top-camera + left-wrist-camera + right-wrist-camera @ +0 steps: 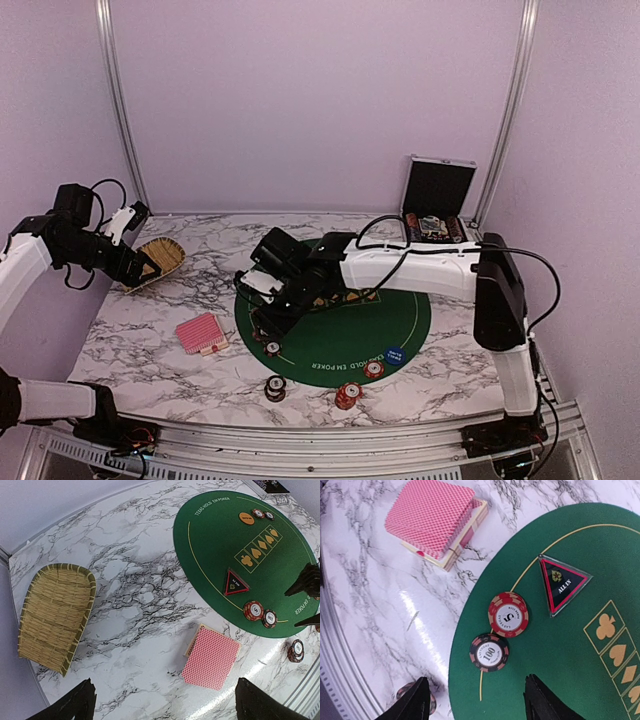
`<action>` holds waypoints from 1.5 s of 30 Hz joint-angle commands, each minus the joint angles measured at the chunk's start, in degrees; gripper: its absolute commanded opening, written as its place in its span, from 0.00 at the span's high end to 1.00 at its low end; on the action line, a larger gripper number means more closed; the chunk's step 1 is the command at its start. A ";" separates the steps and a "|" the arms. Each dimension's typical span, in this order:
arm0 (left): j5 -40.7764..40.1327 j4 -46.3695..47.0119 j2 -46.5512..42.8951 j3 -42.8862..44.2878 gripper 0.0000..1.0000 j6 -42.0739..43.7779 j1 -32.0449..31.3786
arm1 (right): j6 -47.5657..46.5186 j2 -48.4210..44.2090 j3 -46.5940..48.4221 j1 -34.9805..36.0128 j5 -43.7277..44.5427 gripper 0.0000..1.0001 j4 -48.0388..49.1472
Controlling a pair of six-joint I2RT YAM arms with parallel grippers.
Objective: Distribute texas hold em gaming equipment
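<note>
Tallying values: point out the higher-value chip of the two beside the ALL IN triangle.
The dark 100 chip, lying nearer the right gripper; the red chip next to it reads 5.

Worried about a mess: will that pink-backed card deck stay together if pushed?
Probably not: the card deck has top cards skewed over the lower ones, so it would likely fan out. The glossy marble tabletop suggests cards would slide easily.

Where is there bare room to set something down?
Bare marble lies between the straw basket and the green poker mat, beyond the card deck. Crowded: the mat's edge by the chips, ALL IN triangle and right gripper.
</note>
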 commanded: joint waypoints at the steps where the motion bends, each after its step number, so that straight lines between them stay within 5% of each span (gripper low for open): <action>1: 0.79 -1.33 -0.40 0.77 0.01 0.59 0.26 | 0.29 -7.39 -3.49 2.59 0.75 0.36 -0.01; 11: 0.92 -1.33 -0.88 0.78 0.01 0.35 0.33 | -2.05 -7.66 -7.00 8.95 -1.85 0.20 -4.15; 29: 0.84 -1.30 -0.89 0.81 0.01 0.45 0.33 | -4.26 -3.10 -9.76 9.13 -6.18 0.07 -2.44; 37: 0.85 -1.33 -1.02 0.86 0.01 0.59 0.29 | -4.52 -0.84 -9.17 9.13 -7.14 0.08 -2.09; 45: 0.87 -1.33 -0.98 0.83 0.01 0.67 0.31 | -4.46 -0.25 -9.19 9.13 -6.93 0.22 -1.85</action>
